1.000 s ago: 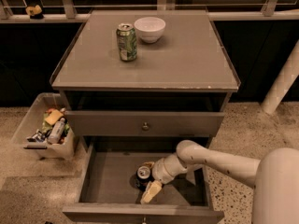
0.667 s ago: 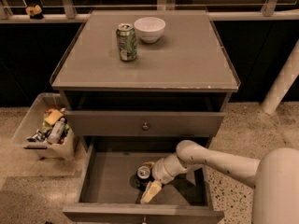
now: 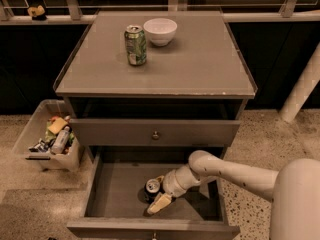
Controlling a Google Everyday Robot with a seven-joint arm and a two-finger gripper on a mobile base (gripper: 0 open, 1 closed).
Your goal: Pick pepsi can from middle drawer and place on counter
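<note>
Gripper: low inside middle drawer, just beside pepsi can; grip could not be told.
Technique: can probably needed centring before lifting.

The gripper is down low, right under a shut grey drawer front with a small round knob; far above the gripper, a bit to its left, a green can stands upright; a white bowl sits just beside that can, straight up from the gripper; off to the gripper's left and a bit higher is a see-through bin on the speckled floor, holding a bottle and a yellow packet; far up to its right leans a white pole; far up to its left sits a small yellow thing.
</note>
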